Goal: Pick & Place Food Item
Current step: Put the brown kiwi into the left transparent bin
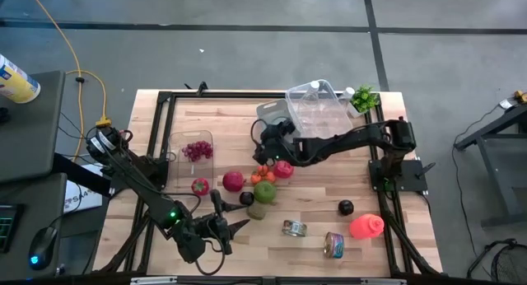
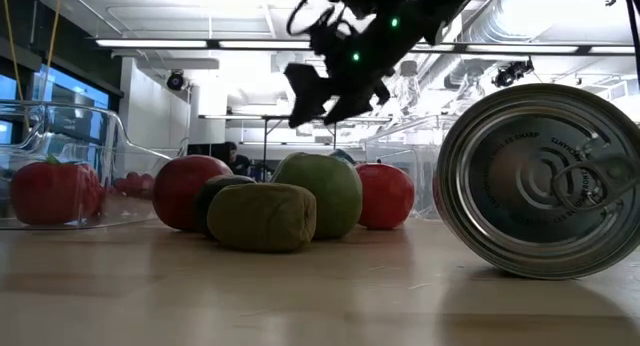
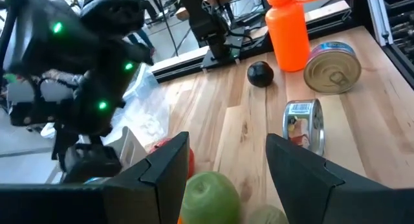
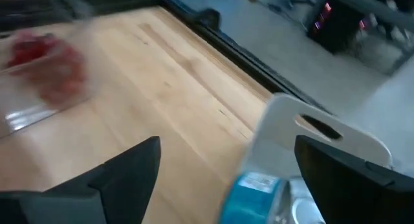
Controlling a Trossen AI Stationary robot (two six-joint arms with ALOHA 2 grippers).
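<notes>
A cluster of food lies mid-table: a red apple [image 1: 233,180], a green apple [image 1: 264,191], an olive kiwi-like piece [image 1: 257,209], a pink-red fruit [image 1: 283,169] and small orange pieces [image 1: 262,174]. My left gripper [image 1: 235,218] is open near the table's near edge, pointing at the cluster. In its wrist view the green apple [image 3: 207,197] sits just ahead of the open fingers [image 3: 226,146]. My right gripper [image 1: 265,149] hangs open above the cluster's far side, by a white bin. It also shows above the fruit in the low view [image 2: 320,96].
A clear tub with dark red berries [image 1: 194,151] and a red tomato-like piece [image 1: 200,185] sit left of the cluster. Two cans [image 1: 294,228] [image 1: 333,245], a black ball [image 1: 346,207] and an orange-red bottle [image 1: 366,226] lie to the right. A clear container [image 1: 317,108] and greens [image 1: 362,97] stand at the far edge.
</notes>
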